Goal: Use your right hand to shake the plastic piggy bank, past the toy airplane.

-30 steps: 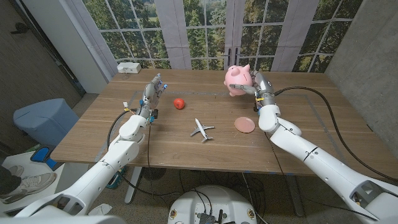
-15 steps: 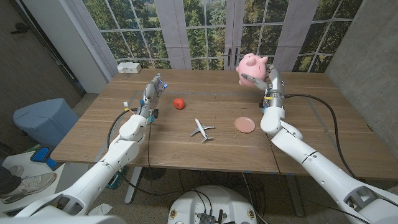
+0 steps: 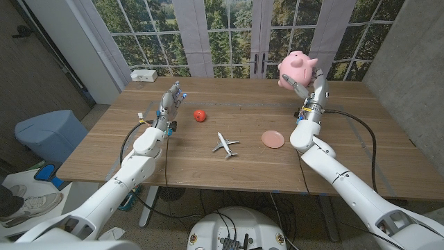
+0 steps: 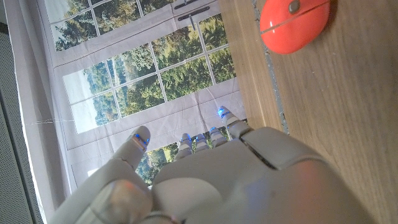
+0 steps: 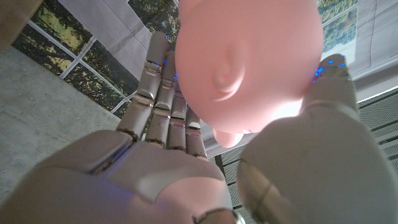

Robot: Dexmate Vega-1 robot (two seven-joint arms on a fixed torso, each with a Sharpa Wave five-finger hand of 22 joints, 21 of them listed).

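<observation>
My right hand (image 3: 309, 87) holds the pink plastic piggy bank (image 3: 297, 67) high above the table's far right, in front of the windows. In the right wrist view the piggy bank (image 5: 249, 59) sits between my fingers (image 5: 158, 106) and thumb, its rounded pink body close to the camera. The white toy airplane (image 3: 225, 144) lies on the wood near the table's middle, nearer to me than the raised piggy bank. My left hand (image 3: 168, 104) stands at the left of the table with fingers apart, holding nothing; the left wrist view shows its palm side.
A red tomato-like ball (image 3: 200, 114) lies right of my left hand and appears as a red shape (image 4: 293, 25) in the left wrist view. A pink plate (image 3: 272, 139) lies left of my right forearm. A white box (image 3: 143, 75) sits at the far left corner.
My right hand has carried the piggy bank up and to the right, from just above the table's far edge to well above it. The left arm has not moved.
</observation>
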